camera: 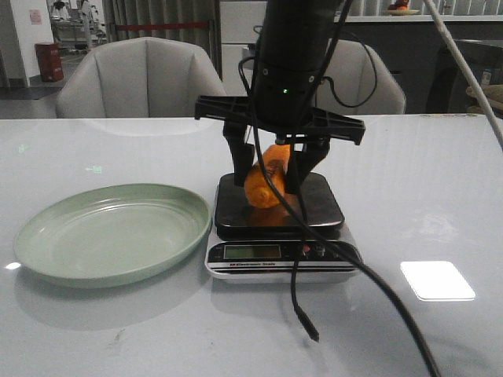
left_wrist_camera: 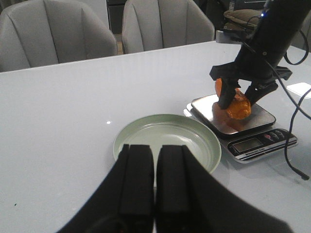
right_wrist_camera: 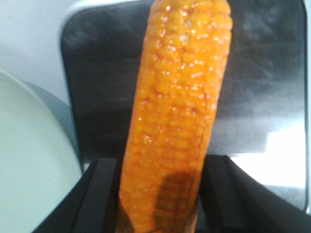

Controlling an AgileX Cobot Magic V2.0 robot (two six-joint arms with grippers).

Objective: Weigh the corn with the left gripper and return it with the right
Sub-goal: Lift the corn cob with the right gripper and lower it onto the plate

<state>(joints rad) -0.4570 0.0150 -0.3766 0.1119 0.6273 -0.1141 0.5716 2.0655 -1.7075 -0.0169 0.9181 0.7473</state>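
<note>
The orange-yellow corn [camera: 266,184] hangs tilted between the fingers of my right gripper [camera: 269,182], just over the dark platform of the kitchen scale [camera: 318,210]. The right wrist view shows the corn [right_wrist_camera: 180,111] clamped between both black fingers of that gripper [right_wrist_camera: 163,204], with the scale platform [right_wrist_camera: 262,73] behind it. The left wrist view shows the right gripper [left_wrist_camera: 238,103] holding the corn [left_wrist_camera: 239,108] over the scale [left_wrist_camera: 260,117]. My left gripper [left_wrist_camera: 154,165] is shut and empty, held high and nearly level, well back from the pale green plate [left_wrist_camera: 165,133].
The pale green plate [camera: 110,232] lies just left of the scale, and its rim shows in the right wrist view [right_wrist_camera: 29,160]. A loose black cable [camera: 302,306] hangs from the right arm down over the scale's front. Grey chairs [camera: 141,78] stand behind the table.
</note>
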